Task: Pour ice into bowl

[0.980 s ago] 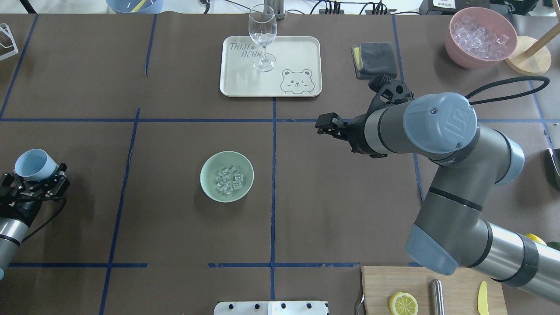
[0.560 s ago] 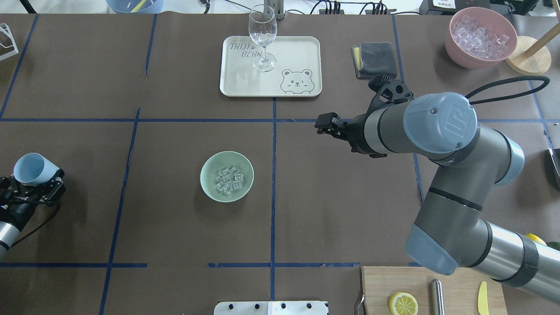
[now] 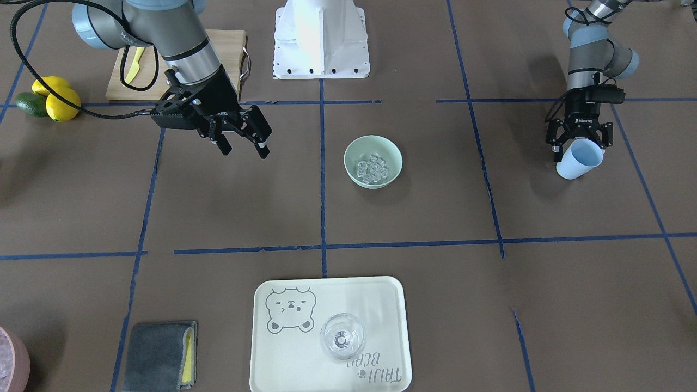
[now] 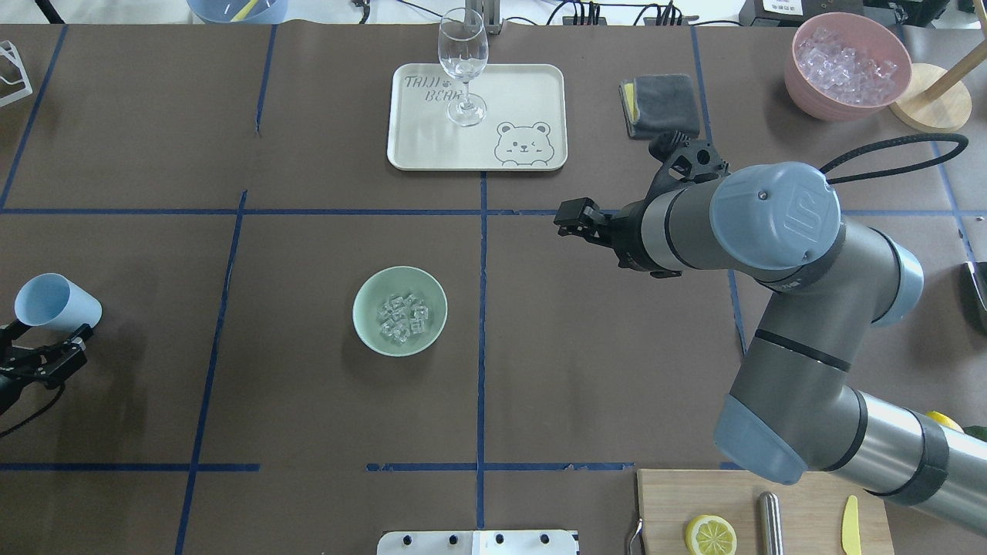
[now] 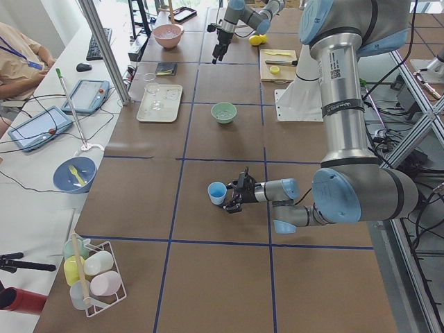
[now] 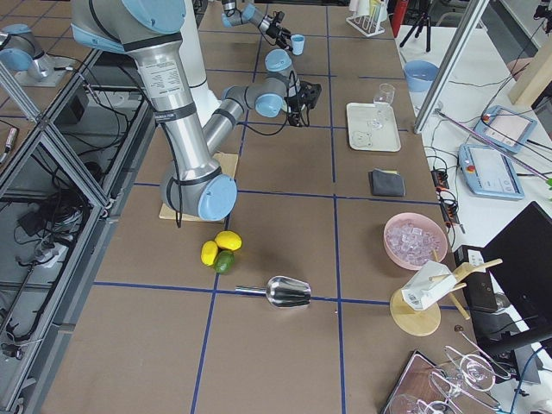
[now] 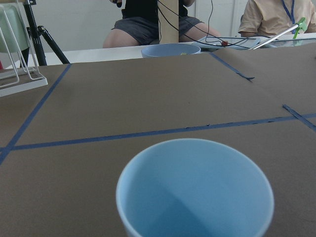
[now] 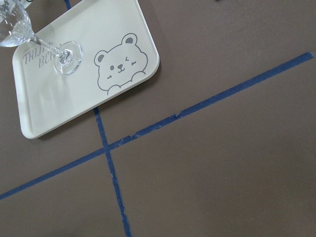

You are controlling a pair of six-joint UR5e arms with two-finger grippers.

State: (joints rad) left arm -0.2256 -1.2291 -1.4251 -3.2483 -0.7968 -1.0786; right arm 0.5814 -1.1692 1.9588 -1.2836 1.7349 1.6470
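Ice (image 4: 402,317) already lies in the mint-green bowl (image 4: 365,327) mid-bench, so the risk is the left gripper (image 3: 578,147), open and backing away from the blue cup (image 3: 579,159) near the bench's edge, tipping it as it leaves, while the right gripper (image 3: 243,141) hangs spread.

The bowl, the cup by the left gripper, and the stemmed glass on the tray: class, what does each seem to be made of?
The bowl: probably matte plastic or ceramic; smooth, mint-green, no glare. The cup, released by the left gripper: likely plastic, with an opaque pale blue, thin wall. The stemmed glass: clear glass or clear plastic, with the tray showing through it.
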